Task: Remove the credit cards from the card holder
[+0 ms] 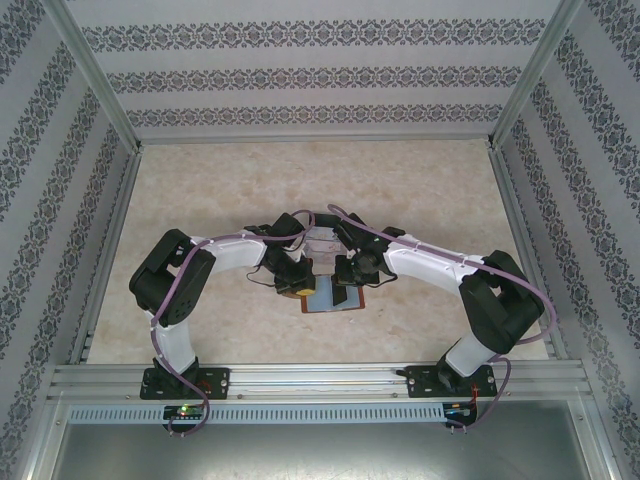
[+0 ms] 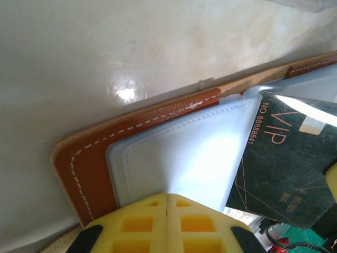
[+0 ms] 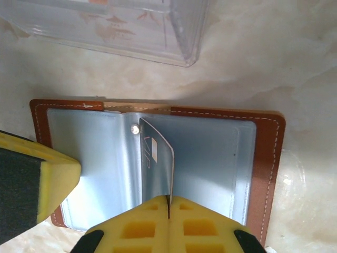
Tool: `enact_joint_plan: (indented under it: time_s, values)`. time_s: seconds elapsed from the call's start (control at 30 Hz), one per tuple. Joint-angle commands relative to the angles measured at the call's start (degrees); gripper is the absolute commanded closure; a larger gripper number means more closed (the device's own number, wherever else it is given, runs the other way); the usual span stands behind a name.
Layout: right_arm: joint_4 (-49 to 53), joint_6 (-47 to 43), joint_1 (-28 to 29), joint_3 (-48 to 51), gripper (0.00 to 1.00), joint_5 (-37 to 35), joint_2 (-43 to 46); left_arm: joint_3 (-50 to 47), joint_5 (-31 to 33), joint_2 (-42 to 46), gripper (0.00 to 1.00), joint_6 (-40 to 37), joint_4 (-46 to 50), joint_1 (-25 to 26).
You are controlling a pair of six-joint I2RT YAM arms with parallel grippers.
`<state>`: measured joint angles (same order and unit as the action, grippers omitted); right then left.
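**A:** What's there, counted?

**B:** One card holder (image 3: 210,158), lying open and flat right under both sets of fingertips. One credit card (image 3: 157,163) showing, one clear tray (image 3: 131,31), two grippers.

**A:** And the grippers?

**B:** The left gripper (image 2: 167,211) is closed, its yellow fingers meeting with nothing between them, tips down on the pale pocket. The right gripper (image 3: 169,213) is closed too. The card stands on edge just ahead of it, and its near edge runs into the seam between the fingers, so it looks pinched there.

**A:** Any writing?

**B:** The card's dark face reads "VIP", then "NO" and a number beginning with a run of eights. Smaller print lower down is too fine to read.

**A:** Edges and room?

**B:** Ahead of the right gripper, the holder's far edge faces the tray across a narrow strip of bare table (image 3: 263,63). To its right, past the white-stitched border, the table is open. To its left, the left gripper's pads (image 3: 42,174) sit on the holder's other half, near the card.
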<state>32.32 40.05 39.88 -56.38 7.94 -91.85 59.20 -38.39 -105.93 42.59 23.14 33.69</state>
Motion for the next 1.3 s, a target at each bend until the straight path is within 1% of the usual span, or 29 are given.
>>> enact_joint_plan:
  time_s: [0.0, 0.1, 0.2, 0.27, 0.33, 0.4, 0.6, 0.8, 1.0, 1.17, 1.27]
  values:
    - [4.78, -1.33, -0.19, -0.81, 1.0, -4.07, 0.29, -1.04, 3.59, -2.56, 1.0, -0.7, 3.91, 0.39]
    - [4.56, -1.55, 0.17, -1.09, 1.0, -3.67, 0.1, -0.99, 3.53, -2.55, 1.0, -0.74, 3.93, 0.39]
    - [1.9, -0.84, 0.31, -0.62, 0.99, 0.47, -0.47, -0.96, 3.56, -2.6, 1.0, -0.75, 3.86, 0.33]
    - [0.12, 0.32, 0.59, -0.35, 0.95, 3.18, -1.27, -0.96, 3.55, -2.58, 1.0, -0.75, 3.89, 0.39]
    - [-0.41, 1.18, 1.16, -0.58, 0.9, 3.94, -2.04, -0.99, 3.5, -2.52, 1.0, -0.62, 3.76, 0.33]
    - [-0.32, 1.81, 1.88, -1.05, 0.87, 4.18, -2.66, -1.0, 3.52, -2.44, 1.0, -0.61, 3.76, 0.41]
    - [0.36, 3.59, 3.54, -1.7, 0.86, 4.45, -3.08, -1.0, 3.5, -2.37, 1.0, -0.69, 3.76, 0.35]
    - [0.97, 4.57, 4.04, -1.08, 0.86, 3.63, -1.47, -1.07, 3.5, -2.37, 1.0, -0.73, 3.68, 0.37]
    - [2.78, 4.03, 4.07, -1.89, 0.95, 1.87, -0.65, -0.46, 3.58, -1.09, 1.0, -0.62, 4.33, 0.34]
    - [4.33, 2.74, 3.38, -2.62, 0.98, 1.11, 1.46, 1.3, 4.88, 1.62, 1.0, -1.01, 6.45, 0.33]
    - [5.45, -0.66, 2.44, -3.17, 1.0, 1.82, 2.62, 2.47, 5.38, 2.87, 0.99, -1.05, 7.51, 0.32]
